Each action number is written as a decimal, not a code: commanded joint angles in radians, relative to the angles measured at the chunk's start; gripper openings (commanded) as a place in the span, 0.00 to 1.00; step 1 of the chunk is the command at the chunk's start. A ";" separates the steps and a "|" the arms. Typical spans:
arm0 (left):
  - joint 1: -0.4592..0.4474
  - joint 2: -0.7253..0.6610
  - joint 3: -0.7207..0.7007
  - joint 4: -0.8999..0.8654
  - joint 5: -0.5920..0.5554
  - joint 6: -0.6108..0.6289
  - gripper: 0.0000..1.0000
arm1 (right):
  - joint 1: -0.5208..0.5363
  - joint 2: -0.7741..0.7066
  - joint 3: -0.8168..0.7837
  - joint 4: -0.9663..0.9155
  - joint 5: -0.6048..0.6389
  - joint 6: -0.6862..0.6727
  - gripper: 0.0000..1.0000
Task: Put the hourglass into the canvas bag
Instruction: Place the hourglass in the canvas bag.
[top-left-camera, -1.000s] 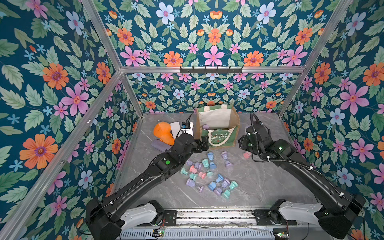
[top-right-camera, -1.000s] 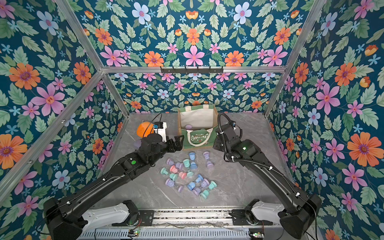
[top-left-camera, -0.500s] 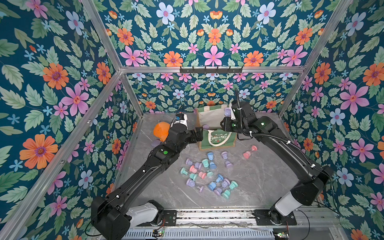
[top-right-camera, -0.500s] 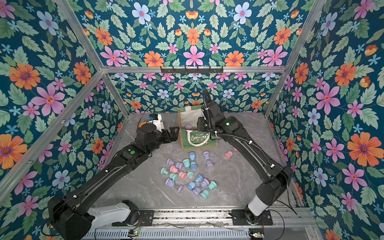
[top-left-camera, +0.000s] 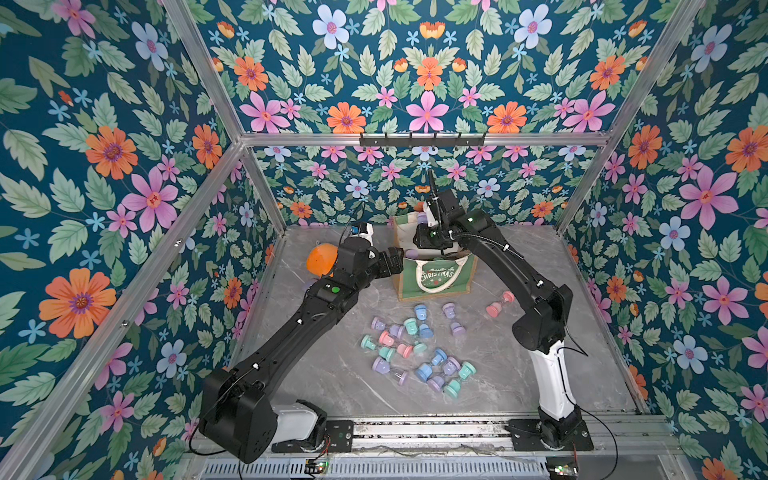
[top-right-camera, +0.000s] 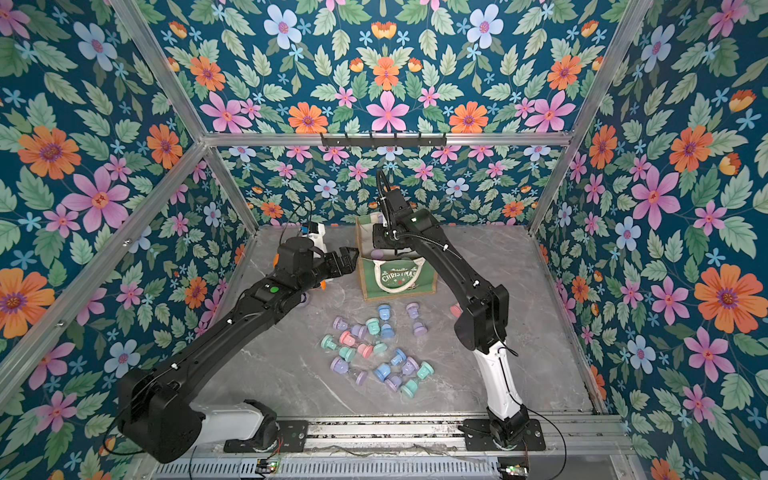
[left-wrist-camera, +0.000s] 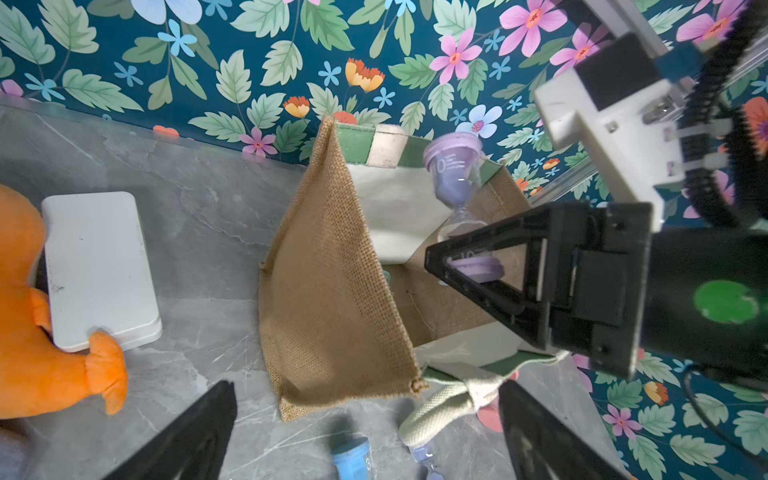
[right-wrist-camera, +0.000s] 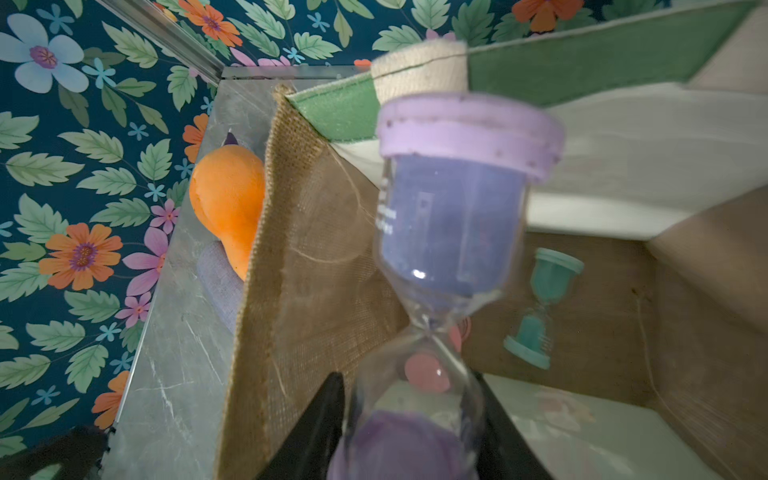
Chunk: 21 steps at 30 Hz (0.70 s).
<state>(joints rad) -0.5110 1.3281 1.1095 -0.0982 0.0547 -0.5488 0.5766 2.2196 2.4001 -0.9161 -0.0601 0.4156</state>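
lilac hourglass (right-wrist-camera: 453, 216), green-and-tan canvas bag (left-wrist-camera: 332, 291), orange plush toy (left-wrist-camera: 20, 353)

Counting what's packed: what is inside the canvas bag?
A teal hourglass and something pink lie inside the canvas bag; the purple hourglass in the right claw covers the rest.

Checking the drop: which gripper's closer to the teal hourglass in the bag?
Right. The right gripper is over the canvas bag's mouth, above the teal hourglass; the left gripper is outside the burlap side.

Canvas bag (top-left-camera: 434, 291) at rear, loose hourglasses (top-left-camera: 420, 311) before it, plush toy (top-left-camera: 320, 259) to its left, at least 2 hourglasses inside it.
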 joint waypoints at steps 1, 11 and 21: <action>0.006 0.010 0.004 0.040 0.026 -0.006 1.00 | -0.011 0.069 0.065 -0.068 -0.046 -0.019 0.29; 0.020 0.052 -0.003 0.071 0.052 -0.027 1.00 | -0.012 0.158 0.047 -0.022 -0.086 -0.015 0.29; 0.022 0.052 -0.018 0.081 0.063 -0.040 1.00 | -0.014 0.237 0.035 -0.007 -0.080 0.002 0.30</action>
<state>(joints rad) -0.4908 1.3830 1.0939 -0.0372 0.1089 -0.5812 0.5617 2.4428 2.4355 -0.9253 -0.1524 0.4171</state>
